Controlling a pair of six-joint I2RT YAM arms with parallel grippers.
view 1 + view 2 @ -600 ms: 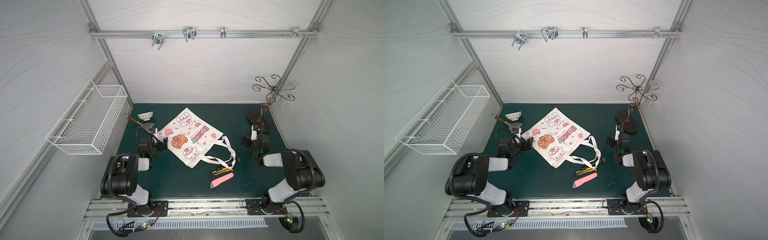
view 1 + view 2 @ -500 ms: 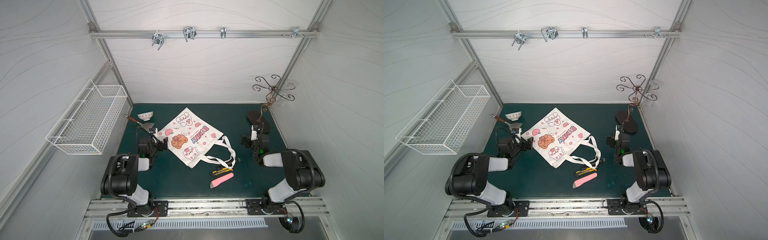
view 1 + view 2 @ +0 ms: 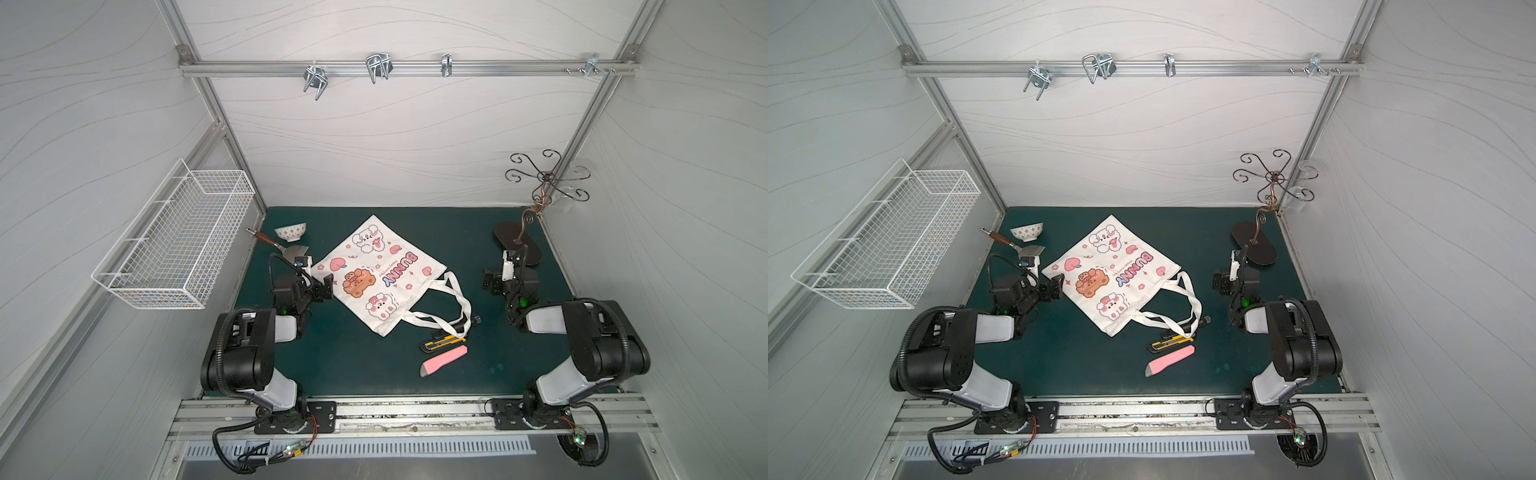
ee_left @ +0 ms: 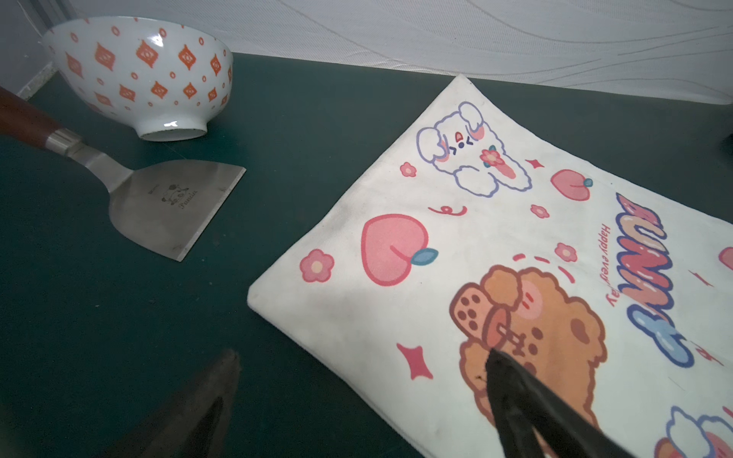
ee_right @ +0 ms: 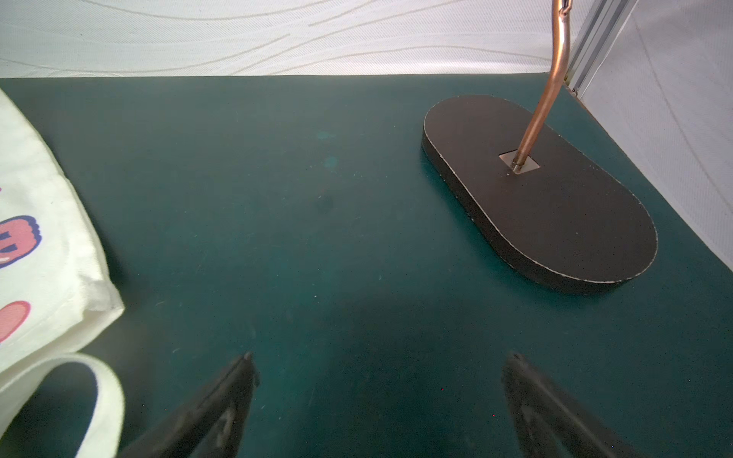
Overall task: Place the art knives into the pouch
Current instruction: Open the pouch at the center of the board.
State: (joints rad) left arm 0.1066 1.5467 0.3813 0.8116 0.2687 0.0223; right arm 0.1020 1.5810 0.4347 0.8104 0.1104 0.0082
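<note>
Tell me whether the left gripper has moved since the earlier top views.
Yes. In a top view, the left gripper has shifted slightly to the left, away from the bear print.

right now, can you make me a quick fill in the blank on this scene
The left claw and right claw are both ____.
The cutter nearest the front rail is ____.
The pouch bears the printed word ____.
The wire basket hangs on the robot's ____ side.
Missing: open; pink; BUNNY; left.
</note>
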